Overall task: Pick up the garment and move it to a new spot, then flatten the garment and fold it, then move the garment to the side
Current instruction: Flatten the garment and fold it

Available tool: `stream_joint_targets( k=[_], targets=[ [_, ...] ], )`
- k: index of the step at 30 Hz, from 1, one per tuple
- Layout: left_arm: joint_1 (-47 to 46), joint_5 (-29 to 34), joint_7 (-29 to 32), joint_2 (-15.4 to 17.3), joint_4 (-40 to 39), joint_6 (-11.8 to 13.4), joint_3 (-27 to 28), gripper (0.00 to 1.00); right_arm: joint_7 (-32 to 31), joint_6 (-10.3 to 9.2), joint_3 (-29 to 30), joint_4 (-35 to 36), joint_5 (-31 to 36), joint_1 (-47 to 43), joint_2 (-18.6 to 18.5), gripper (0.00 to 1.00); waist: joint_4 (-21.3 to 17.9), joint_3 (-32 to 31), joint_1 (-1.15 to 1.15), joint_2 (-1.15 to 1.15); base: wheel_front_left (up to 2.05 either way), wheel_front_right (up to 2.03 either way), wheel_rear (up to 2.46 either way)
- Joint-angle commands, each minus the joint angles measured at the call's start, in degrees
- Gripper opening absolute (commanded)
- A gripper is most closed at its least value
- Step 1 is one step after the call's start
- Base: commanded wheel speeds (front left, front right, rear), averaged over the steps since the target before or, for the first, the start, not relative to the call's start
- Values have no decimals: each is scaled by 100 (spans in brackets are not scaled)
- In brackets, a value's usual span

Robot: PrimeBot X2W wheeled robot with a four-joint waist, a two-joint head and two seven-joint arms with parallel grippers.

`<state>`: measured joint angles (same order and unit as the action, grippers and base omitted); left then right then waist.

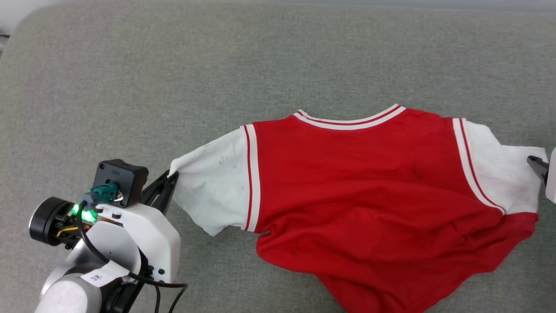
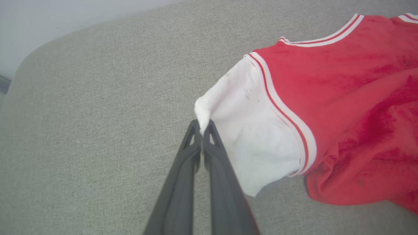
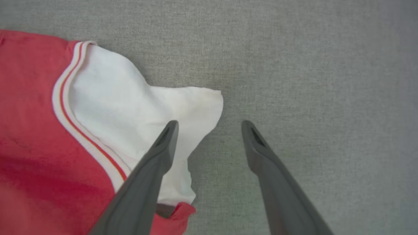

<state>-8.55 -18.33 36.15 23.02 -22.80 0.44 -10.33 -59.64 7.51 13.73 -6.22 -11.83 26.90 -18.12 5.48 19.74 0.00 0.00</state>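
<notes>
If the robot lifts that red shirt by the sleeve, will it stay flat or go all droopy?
Probably droopy: the red shirt already wrinkles and bunches along its lower edge. It likely stretches before it lifts, since the white sleeve is drawn to a point where the left jaws pinch it.

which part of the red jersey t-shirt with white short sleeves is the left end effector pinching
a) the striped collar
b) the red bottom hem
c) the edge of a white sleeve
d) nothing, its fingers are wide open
c, the left end effector has its two dark fingers closed together on the outer edge of the white sleeve of the red jersey T-shirt.
</notes>
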Motion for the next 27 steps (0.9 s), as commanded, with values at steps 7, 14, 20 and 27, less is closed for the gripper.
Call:
stream_joint_targets(
  k=[7,14,20,27],
  targets=[
    [-156,32,22,-14,-141,-50,-129,0,-236,-4,13,-488,295,297,-143,100,257,229,0,0,0,0,0],
    [-224,35,-8,-35,-110,-75,-220,0,-107,-3,-185,-939,238,156,-52,100,369,334,0,0,0,0,0],
    [-239,4,-53,-43,1,-74,-252,0,-29,6,-620,-1323,54,-237,-161,5,405,333,0,0,0,0,0],
    [-242,-44,-133,-46,137,-43,-219,0,851,-6,-660,-1348,-73,9,-459,0,352,155,0,0,0,0,0]
  ],
)
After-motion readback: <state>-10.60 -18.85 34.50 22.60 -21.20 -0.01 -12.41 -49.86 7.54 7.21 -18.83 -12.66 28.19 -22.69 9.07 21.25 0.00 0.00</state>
